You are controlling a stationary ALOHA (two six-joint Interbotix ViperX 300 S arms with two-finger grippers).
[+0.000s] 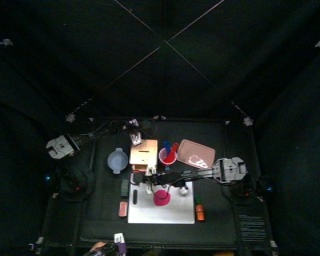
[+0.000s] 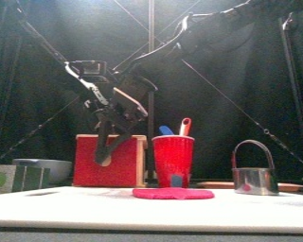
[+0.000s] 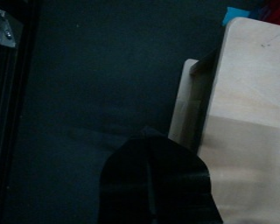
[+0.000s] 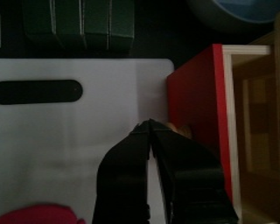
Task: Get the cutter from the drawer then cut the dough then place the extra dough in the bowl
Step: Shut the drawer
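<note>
One dough disc, one cutter, one red cup, right fingers clenched, left fingers unclear.

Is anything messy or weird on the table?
Nothing is spilled or broken. The red drawer of the wooden box looks pulled open, and the cutter already stands outside it.

The cutter is shiny metal, the box matt wood, the cup plastic.
</note>
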